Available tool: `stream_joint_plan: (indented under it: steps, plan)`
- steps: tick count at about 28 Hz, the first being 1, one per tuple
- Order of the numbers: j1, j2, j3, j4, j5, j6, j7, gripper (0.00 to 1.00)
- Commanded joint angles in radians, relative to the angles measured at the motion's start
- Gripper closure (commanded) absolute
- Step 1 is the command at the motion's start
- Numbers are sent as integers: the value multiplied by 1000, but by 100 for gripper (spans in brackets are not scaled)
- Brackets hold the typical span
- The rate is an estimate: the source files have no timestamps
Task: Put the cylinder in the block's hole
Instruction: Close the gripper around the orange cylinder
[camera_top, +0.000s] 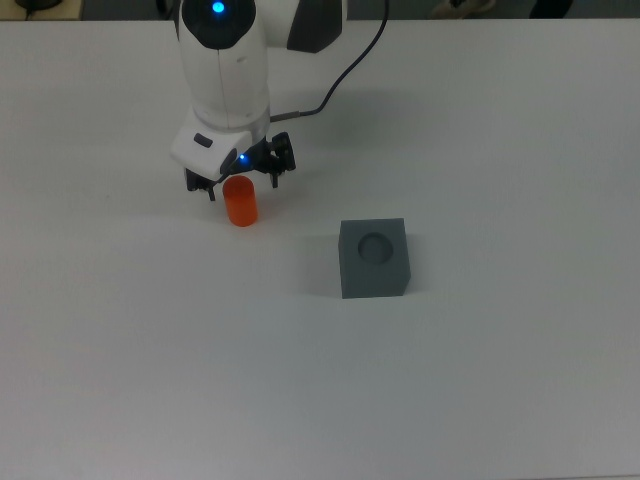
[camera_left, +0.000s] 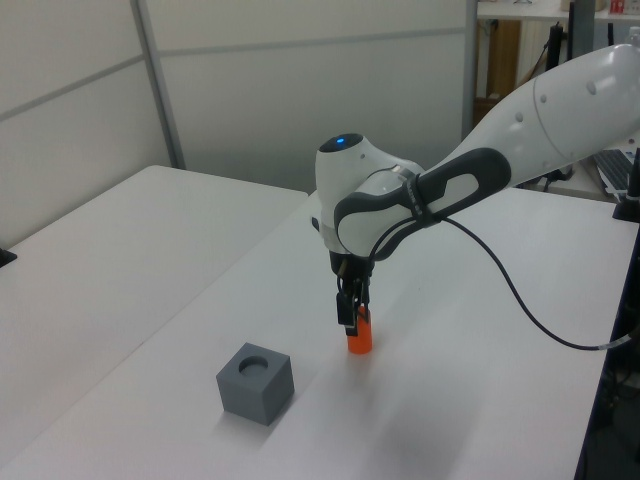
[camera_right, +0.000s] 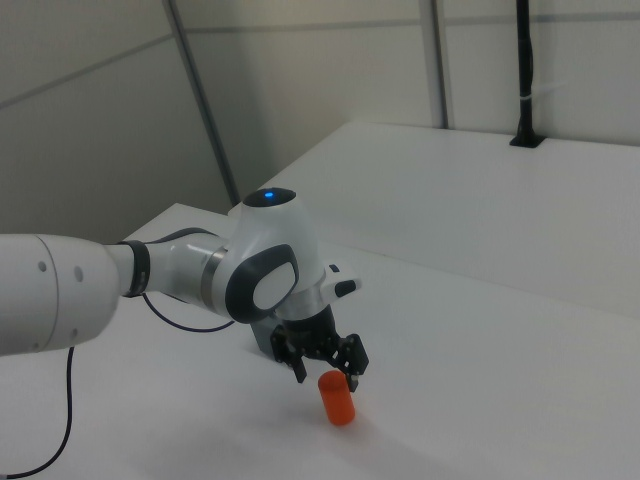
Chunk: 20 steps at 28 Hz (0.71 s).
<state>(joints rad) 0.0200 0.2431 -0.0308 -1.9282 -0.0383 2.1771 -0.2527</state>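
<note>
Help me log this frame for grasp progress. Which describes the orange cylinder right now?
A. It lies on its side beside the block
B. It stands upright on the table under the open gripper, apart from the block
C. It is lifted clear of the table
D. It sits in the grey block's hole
B. The cylinder stands upright on the table, the open gripper just above it, while the block sits apart with its hole empty.
</note>
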Motion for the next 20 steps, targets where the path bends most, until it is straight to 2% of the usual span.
stream_joint_plan:
  steps: [1, 6, 7, 10, 13, 20]
  plan:
    - [8, 28, -6, 23, -26, 32, -11, 27]
    - [6, 47, -6, 37, -49, 33, -10, 64]
    - [6, 48, -6, 40, -49, 33, -10, 78]
    - [6, 48, -6, 40, -48, 32, -11, 93]
    - [6, 45, -6, 40, -48, 30, -11, 100]
    - [6, 42, -5, 58, -32, 21, 4, 100]
